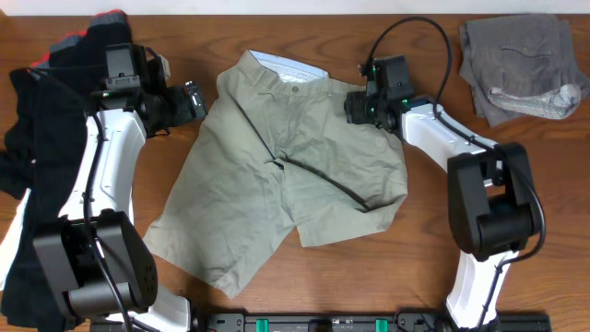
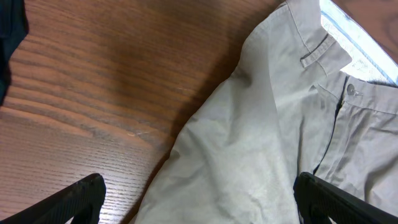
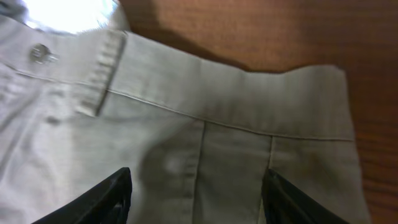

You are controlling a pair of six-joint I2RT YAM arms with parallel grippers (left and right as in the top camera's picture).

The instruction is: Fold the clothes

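Observation:
The khaki shorts [image 1: 286, 175] lie spread flat at the middle of the table, waistband at the far side, pale blue lining [image 2: 357, 37] and button [image 3: 40, 53] showing. My left gripper [image 1: 195, 100] hovers at the shorts' left waist edge, jaws wide open, one fingertip [image 2: 78, 198] over bare wood and the other over cloth [image 2: 249, 155]. My right gripper [image 1: 355, 106] stands open over the right end of the waistband [image 3: 249, 106]. Flat cloth lies below its fingers [image 3: 102, 199], and nothing is pinched between them.
Black garments with red trim [image 1: 37, 111] are heaped at the far left, partly under my left arm. Grey shorts [image 1: 512, 55] with a white piece [image 1: 558, 97] lie at the back right. The wooden table [image 1: 553, 166] shows around them.

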